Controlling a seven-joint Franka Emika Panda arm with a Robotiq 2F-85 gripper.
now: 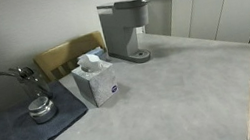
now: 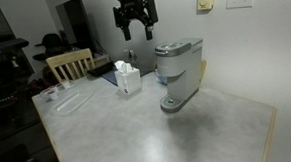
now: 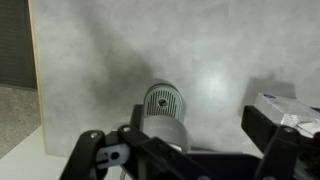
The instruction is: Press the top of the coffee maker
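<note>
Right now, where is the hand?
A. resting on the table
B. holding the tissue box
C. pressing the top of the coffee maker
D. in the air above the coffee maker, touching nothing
D: in an exterior view the hand hangs open, with clear space between it and the coffee maker below.

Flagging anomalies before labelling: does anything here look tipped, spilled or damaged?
Nothing stands out. The coffee maker stands upright on the counter, the tissue box upright beside it, no spill visible. The gripper hangs open above them.
</note>
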